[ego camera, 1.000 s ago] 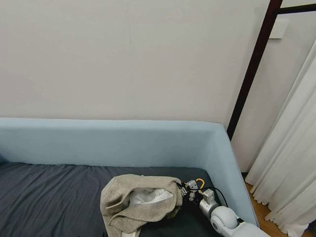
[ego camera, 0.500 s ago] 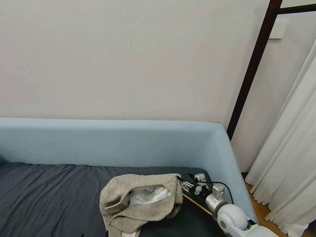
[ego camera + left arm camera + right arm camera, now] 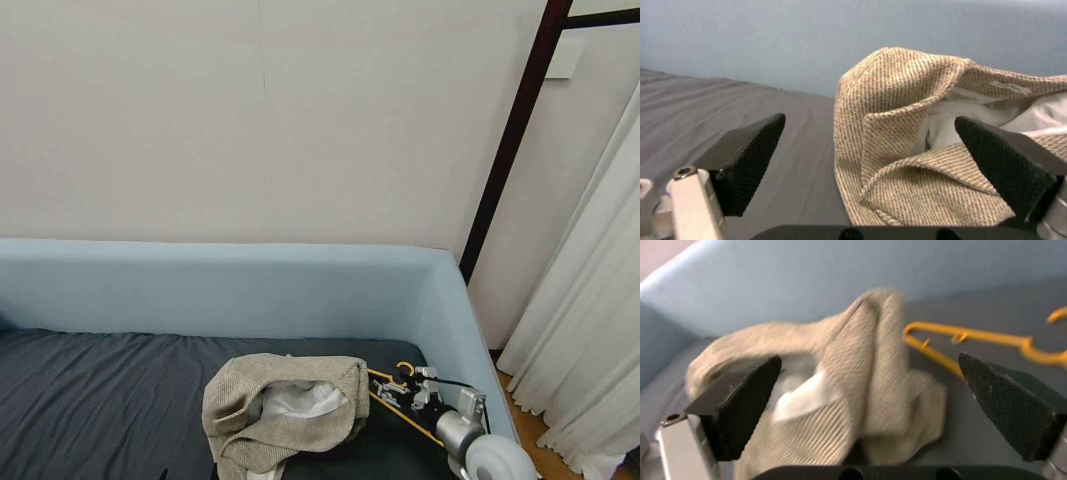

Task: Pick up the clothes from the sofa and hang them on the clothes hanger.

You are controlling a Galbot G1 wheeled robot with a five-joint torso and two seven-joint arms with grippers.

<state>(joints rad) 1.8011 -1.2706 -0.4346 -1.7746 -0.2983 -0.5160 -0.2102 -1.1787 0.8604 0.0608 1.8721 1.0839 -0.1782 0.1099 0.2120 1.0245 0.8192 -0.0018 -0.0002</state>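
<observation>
A beige knit garment point(image 3: 285, 410) with a white lining lies crumpled on the sofa's dark grey seat point(image 3: 100, 390). A yellow hanger point(image 3: 398, 408) rests on the seat just right of it, partly tucked under the cloth. My right gripper point(image 3: 395, 385) hovers over the hanger, open and empty. In the right wrist view the right gripper point(image 3: 873, 405) faces the garment point(image 3: 840, 400) and the hanger point(image 3: 973, 337). My left gripper point(image 3: 873, 165) is open close to the garment's point(image 3: 920, 150) folded collar, holding nothing.
The sofa's light blue backrest point(image 3: 220, 290) and right armrest point(image 3: 455, 320) wall in the seat. A dark wooden post point(image 3: 510, 140) stands behind the armrest, with white curtains point(image 3: 590, 330) to the right. The seat left of the garment is bare.
My right arm has drawn back to the right, away from the garment. The yellow hanger now lies exposed beside the cloth. The garment has barely shifted.
</observation>
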